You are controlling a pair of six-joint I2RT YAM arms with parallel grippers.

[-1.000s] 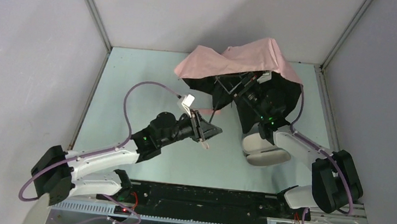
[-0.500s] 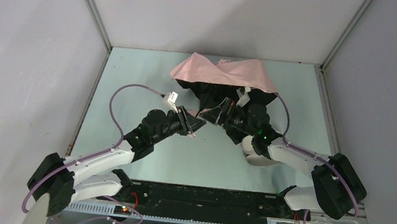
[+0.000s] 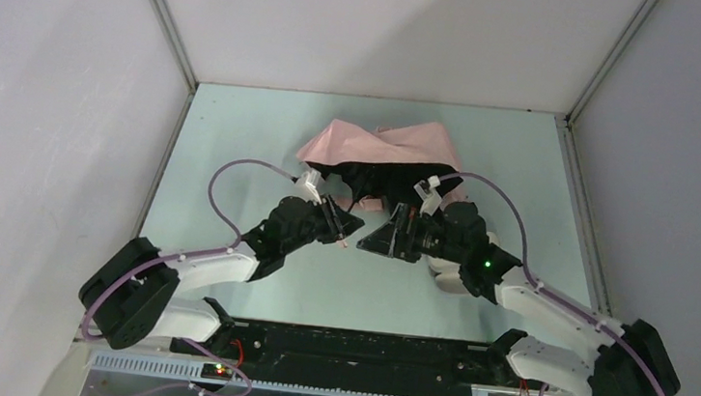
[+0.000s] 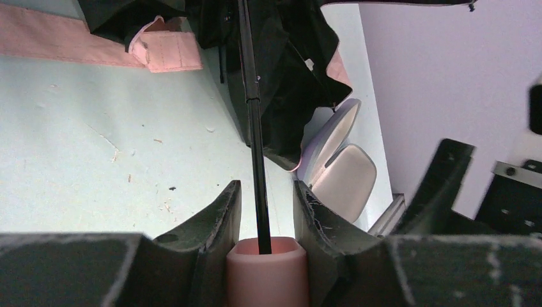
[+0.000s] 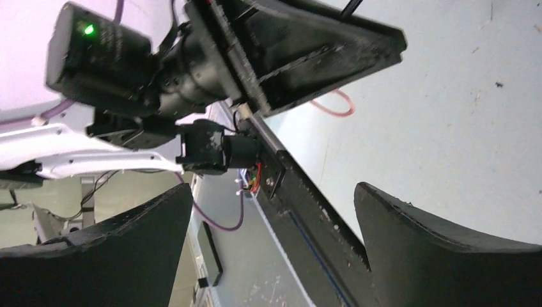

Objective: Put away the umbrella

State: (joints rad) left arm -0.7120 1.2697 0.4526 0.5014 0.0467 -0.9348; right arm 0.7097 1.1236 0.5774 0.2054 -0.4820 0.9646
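The umbrella lies half collapsed at the back middle of the table, with pink fabric [image 3: 381, 145] over a black underside. My left gripper [image 3: 352, 224] is shut on the umbrella's pink handle [image 4: 267, 272]. The thin dark shaft [image 4: 254, 128] runs from the handle up into the black folds [image 4: 287, 64]. A pink strap tab [image 4: 165, 51] lies on the table beside the fabric. My right gripper [image 3: 379, 240] is open and empty, its fingertips close to the left gripper. In its own view [image 5: 273, 192] it faces the left gripper's body [image 5: 307, 45].
A pale grey-lilac hard case [image 4: 339, 163] lies open to the right of the shaft, mostly hidden under my right arm in the top view [image 3: 443, 277]. The cell walls close in the table [image 3: 235, 148] on three sides. The arm bases' black rail [image 3: 362, 345] runs along the near edge.
The canopy has dropped and folded smaller toward the table. My right gripper has come out from under it and moved left and nearer, close to the left gripper. The left gripper still holds the handle.
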